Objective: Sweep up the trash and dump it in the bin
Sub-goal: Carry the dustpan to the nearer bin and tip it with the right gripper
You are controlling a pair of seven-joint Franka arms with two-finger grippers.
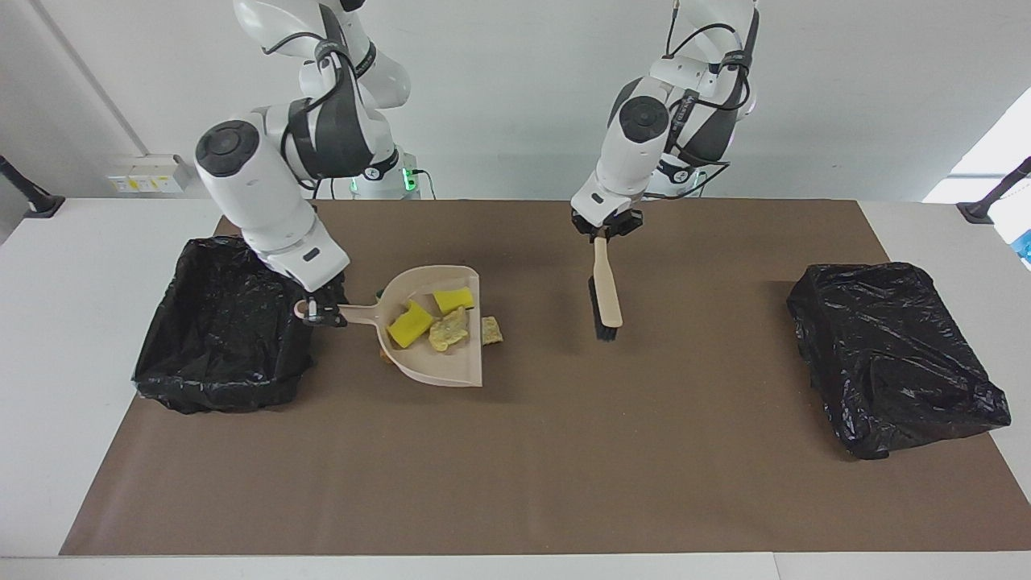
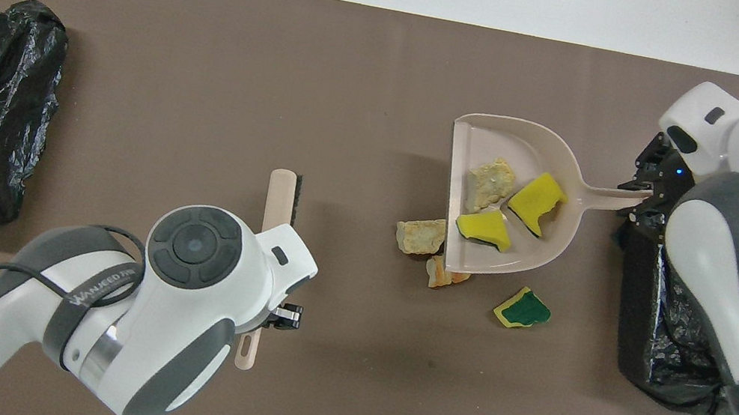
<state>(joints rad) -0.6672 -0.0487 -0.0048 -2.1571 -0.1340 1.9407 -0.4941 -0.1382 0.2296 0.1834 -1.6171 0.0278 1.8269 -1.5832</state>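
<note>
Here the biggest things are two black-lined bins, one (image 1: 224,322) at the right arm's end of the table and the other (image 1: 894,354) at the left arm's end. Next in size, the beige dustpan (image 1: 439,358) hangs raised beside the first bin, its handle clamped in the right gripper (image 1: 320,310) at the bin's edge. The left gripper (image 1: 606,232) is closed on the handle of a hand brush (image 1: 606,294), bristle end down over the mat toward the middle of the table. Smallest is the trash: two yellow scraps (image 2: 537,203) and a tan one (image 2: 492,182) ride in the pan, while a tan scrap (image 2: 419,235), an orange one (image 2: 440,273) and a green-topped yellow one (image 2: 523,308) lie on the mat by it. My worry is that the loose pieces could slide out of the pan's open lip if it tips early, short of the bin. The three on the mat would also stay behind if the pan is emptied now
</note>
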